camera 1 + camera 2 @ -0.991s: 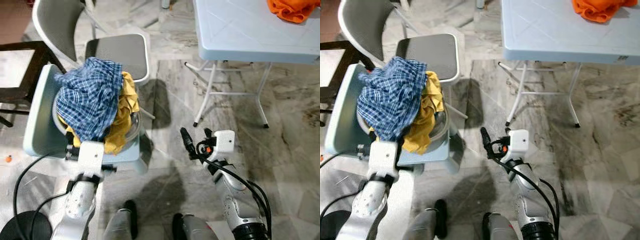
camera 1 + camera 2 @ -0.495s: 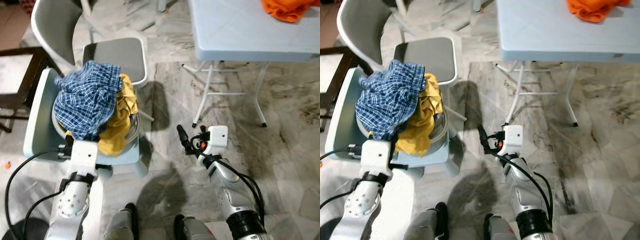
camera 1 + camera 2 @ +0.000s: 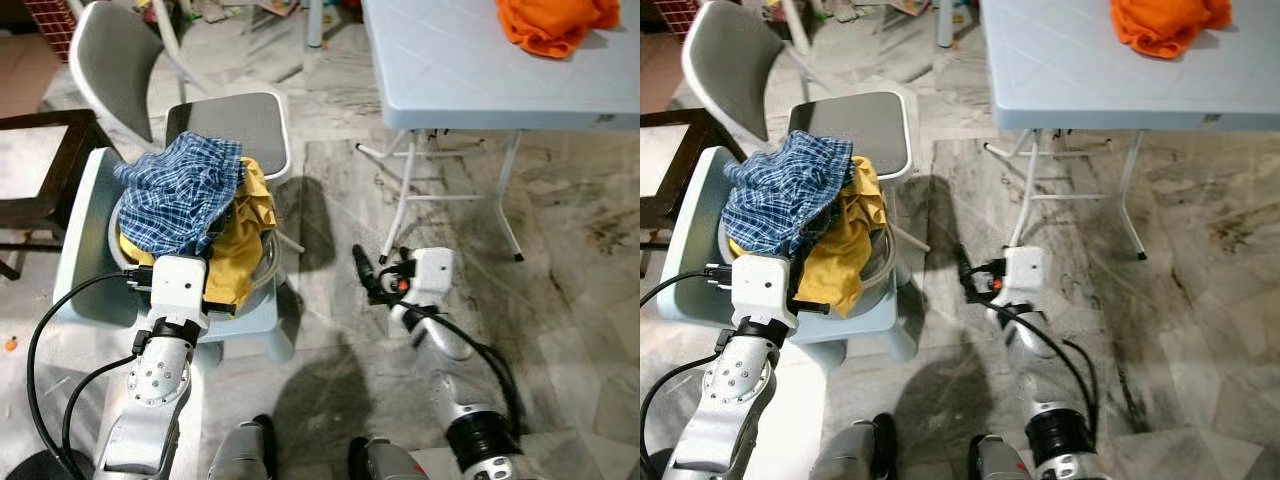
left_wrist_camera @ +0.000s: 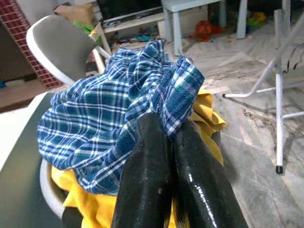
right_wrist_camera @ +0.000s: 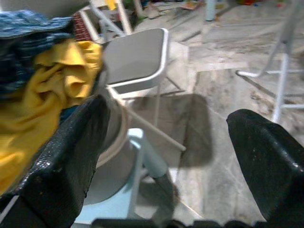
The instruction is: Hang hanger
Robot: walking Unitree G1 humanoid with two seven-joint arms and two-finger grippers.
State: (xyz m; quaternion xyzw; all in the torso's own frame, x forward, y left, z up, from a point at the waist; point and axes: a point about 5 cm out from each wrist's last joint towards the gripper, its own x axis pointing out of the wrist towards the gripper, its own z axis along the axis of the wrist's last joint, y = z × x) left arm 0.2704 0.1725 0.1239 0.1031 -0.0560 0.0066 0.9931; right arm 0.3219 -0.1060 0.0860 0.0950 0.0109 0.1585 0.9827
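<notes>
— So where does the laundry sit?

— Heaped in a round basin [image 3: 262, 272] on a pale blue stool [image 3: 85, 250]; a blue checked shirt [image 3: 180, 195] lies on top, and a yellow garment [image 3: 240, 245] spills over the basin's rim beneath it; a grey chair [image 3: 225, 120] stands just behind the stool, and a dark wooden frame [image 3: 35, 160] stands to the robot's left of it.

— And the left gripper [image 4: 164, 126]?

— At the near side of the heap; its two black fingers [image 4: 147, 175] are pressed together, and in the left wrist view their tips sit against a fold of the checked shirt; whether any cloth is pinched between them, I cannot tell.

— The right gripper [image 5: 166, 137]?

— Held low over the marble floor [image 3: 580, 300], right of the stool and well apart from the clothes; its fingers [image 5: 61, 156] are spread wide with nothing between them.

— Any hanger?

— I can't make one out; a pale folding table [image 3: 470, 70] stands ahead to the right, with an orange cloth [image 3: 555, 22] on its far edge.
</notes>
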